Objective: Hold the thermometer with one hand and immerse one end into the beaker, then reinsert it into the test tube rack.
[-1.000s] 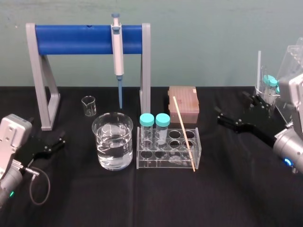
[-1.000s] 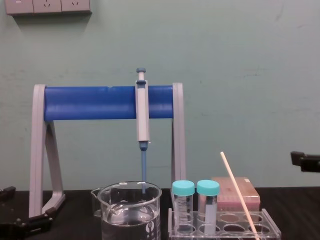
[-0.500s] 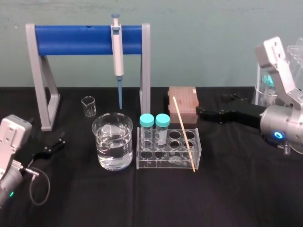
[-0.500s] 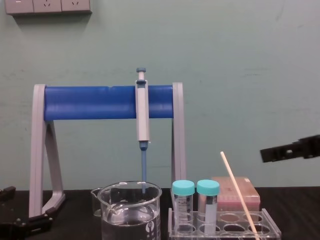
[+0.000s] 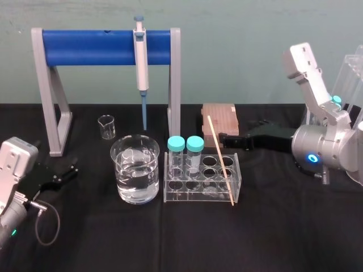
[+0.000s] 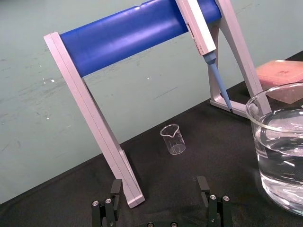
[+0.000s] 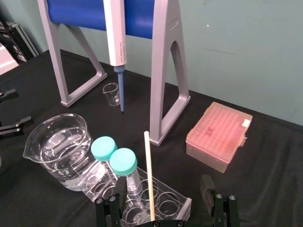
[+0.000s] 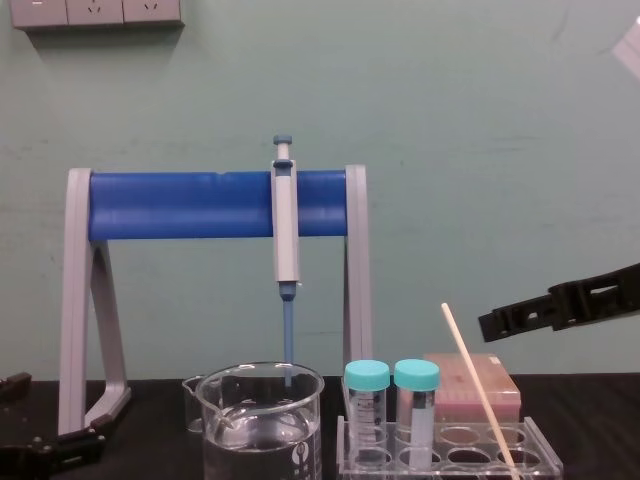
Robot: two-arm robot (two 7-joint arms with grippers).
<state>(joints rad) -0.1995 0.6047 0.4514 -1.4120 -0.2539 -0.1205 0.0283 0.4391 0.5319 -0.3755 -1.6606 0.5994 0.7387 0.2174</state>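
Nearest, at eight o'clock on the table: left gripper [image 5: 55,164] parked low, fingers spread wide, empty. Toward centre, note the large clear glass beaker [image 5: 122,175] holding water; at its three o'clock, the low clear plastic test tube rack [image 5: 198,197]. In the rack's five o'clock corner hole, find the long, thin cream-tan thermometer rod [image 5: 220,160], leaning toward eleven o'clock, untouched. At the rack's two o'clock, the right gripper [image 5: 227,140] above the table, fingers wide apart and empty, just beside the rod's upper part.

Beware of bumping that leaning rod before closing: likely to swing it aside or drag the light rack. Beware too of pinching so thin a stick off-centre, inviting a twist or slip on lifting. Mind the two teal-capped tubes [image 5: 176,143] at the rod's nine o'clock.

Underneath, plain black cloth [image 5: 170,243]. Farther back, at twelve o'clock: pinkish tip box [image 5: 219,116], grey stand with a blue bar [image 5: 102,47] carrying a blue-grey pipette [image 5: 139,56], then a pale green wall [image 5: 255,45].
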